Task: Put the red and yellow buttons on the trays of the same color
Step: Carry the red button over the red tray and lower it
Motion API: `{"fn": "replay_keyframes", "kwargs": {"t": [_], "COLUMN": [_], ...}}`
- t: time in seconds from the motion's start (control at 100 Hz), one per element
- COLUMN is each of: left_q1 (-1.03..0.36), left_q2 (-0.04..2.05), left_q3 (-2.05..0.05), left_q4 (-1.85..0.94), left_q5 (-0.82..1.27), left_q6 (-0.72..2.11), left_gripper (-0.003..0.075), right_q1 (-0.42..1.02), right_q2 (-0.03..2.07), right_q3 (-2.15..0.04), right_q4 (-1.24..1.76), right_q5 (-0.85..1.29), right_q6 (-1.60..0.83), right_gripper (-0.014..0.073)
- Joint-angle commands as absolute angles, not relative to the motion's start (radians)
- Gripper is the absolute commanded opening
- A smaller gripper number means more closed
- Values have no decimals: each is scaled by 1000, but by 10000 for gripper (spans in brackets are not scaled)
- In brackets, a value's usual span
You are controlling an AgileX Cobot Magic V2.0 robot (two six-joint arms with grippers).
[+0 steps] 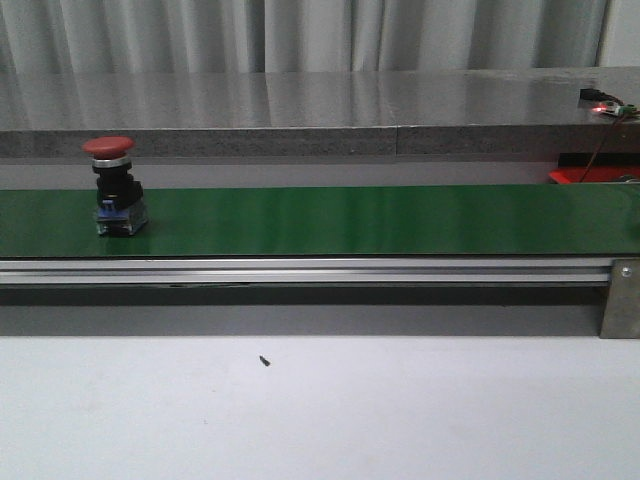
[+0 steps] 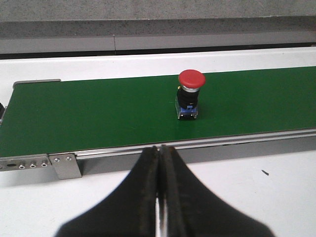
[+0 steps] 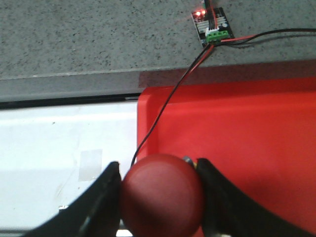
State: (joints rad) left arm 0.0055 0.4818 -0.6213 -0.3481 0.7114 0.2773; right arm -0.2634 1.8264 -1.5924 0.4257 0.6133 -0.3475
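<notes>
While right gripper (image 3: 160, 195) clamps red button (image 3: 163, 195) low in frame, red tray (image 3: 237, 143) spreads directly beyond, upper right. Left gripper (image 2: 160, 153) shut, empty; second button (image 2: 189, 98) upright on belt (image 2: 98, 113), ahead, slightly right.

I can read no text, label, brand, number or sign anywhere in my views, not even on the small circuit board (image 3: 211, 25).

You'll see a green conveyor belt (image 1: 350, 220) running left to right, grey stone ledge (image 1: 300, 110) behind it, circuit board (image 1: 608, 104) with red-black wires (image 3: 173, 98) far right.
</notes>
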Motion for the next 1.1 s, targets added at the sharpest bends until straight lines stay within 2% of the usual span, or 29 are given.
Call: {"fn": "replay_keyframes", "kwargs": {"t": [0.0, 0.24, 0.9, 0.99, 1.09], "left_q1": [-3, -3, -3, -3, -3], "left_q2": [487, 487, 487, 487, 487], "left_q3": [-651, -651, -651, -651, -651], "left_q4": [-373, -373, -373, -373, -373], "left_q5": [637, 637, 637, 637, 637], "left_q6": [281, 281, 281, 281, 281], "left_gripper": [-20, -20, -20, -20, -20], "right_q1": [-269, -269, -269, -269, -269], "right_q2": [1807, 1900, 2054, 2054, 2054], "right_q3": [-1622, -1622, -1623, -1623, -1623], "right_q4": [470, 540, 542, 542, 542], "right_q5": [501, 408, 349, 348, 351], "right_q6": [-354, -354, -354, -354, -354], "right_gripper": [162, 162, 167, 230, 406]}}
